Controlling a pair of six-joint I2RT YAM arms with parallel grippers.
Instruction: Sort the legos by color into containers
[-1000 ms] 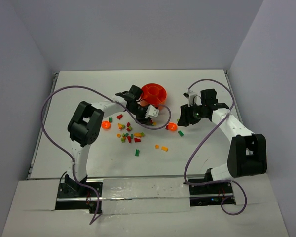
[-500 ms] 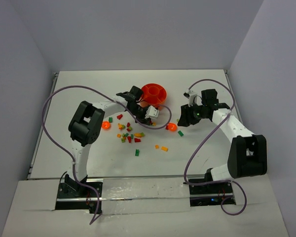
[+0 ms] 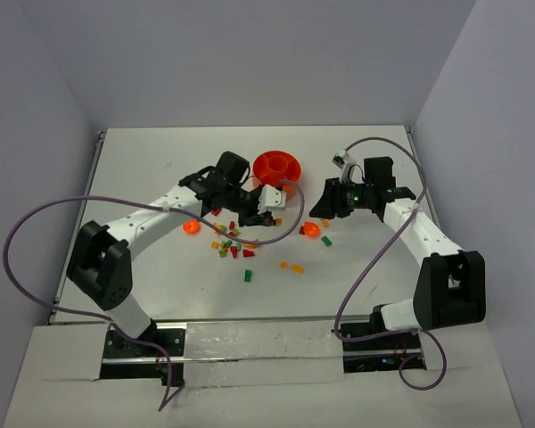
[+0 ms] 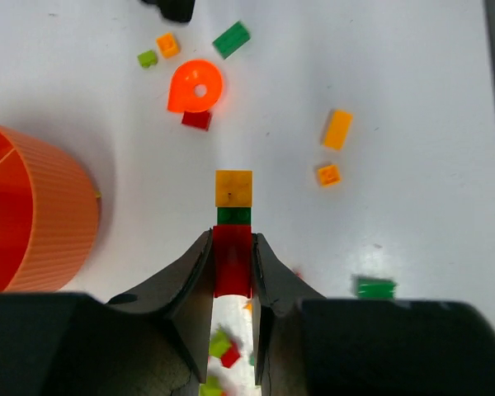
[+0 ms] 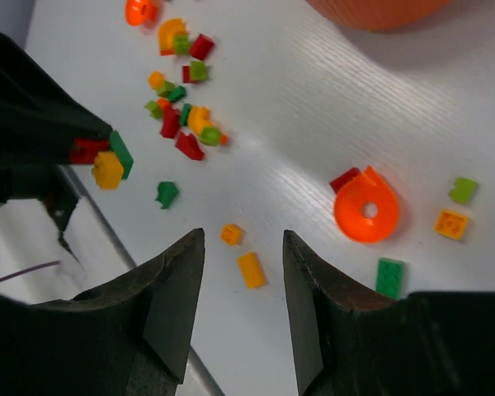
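Gripping red-green-yellow lego stack (image 4: 233,216), left gripper (image 4: 233,247) pinches its red end, long axis pointing straight out from the fingertips; divided orange bowl (image 4: 41,214) lies close, frame-left. Right gripper (image 5: 242,243) part open, empty.

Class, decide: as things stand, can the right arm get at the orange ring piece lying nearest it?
Probably yes. The right gripper is open and empty, hanging just beside the orange ring piece, with nothing between them. A small red brick touches the ring's edge and may get nudged.
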